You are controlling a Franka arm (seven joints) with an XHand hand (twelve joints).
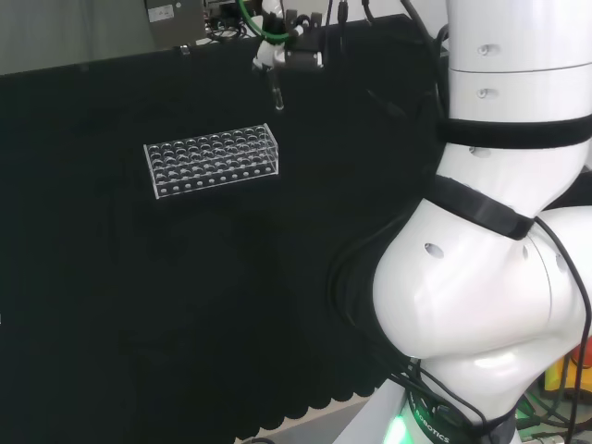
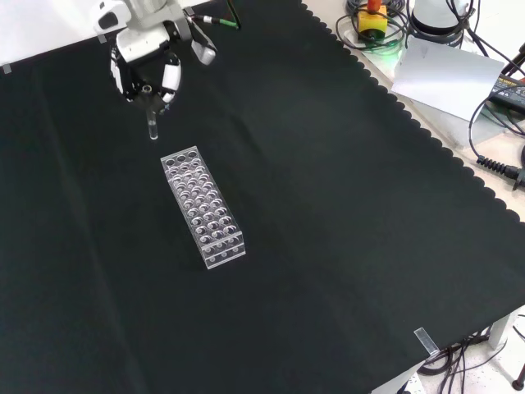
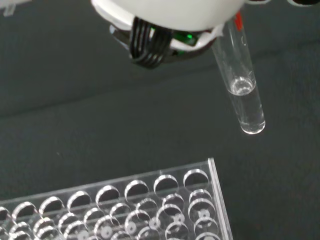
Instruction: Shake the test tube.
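A clear glass test tube [image 3: 240, 80] hangs from the hand [image 2: 148, 66], round end down, with a little clear liquid at its bottom. The hand's fingers are curled round the tube's upper part. In the front view the tube [image 2: 152, 127] hangs in the air just beyond the far short end of the clear plastic rack [image 2: 203, 207]. In the head view the hand [image 1: 282, 51] and the tube [image 1: 276, 92] are above and slightly right of the rack [image 1: 211, 159], at the far side of the cloth. The rack's holes look empty.
The black cloth [image 2: 344, 213] spreads wide around the rack. Cables and a yellow and red button box [image 2: 371, 18] lie past the cloth's scalloped edge at the front view's top right. The arm's white links [image 1: 499, 250] rise at the head view's right.
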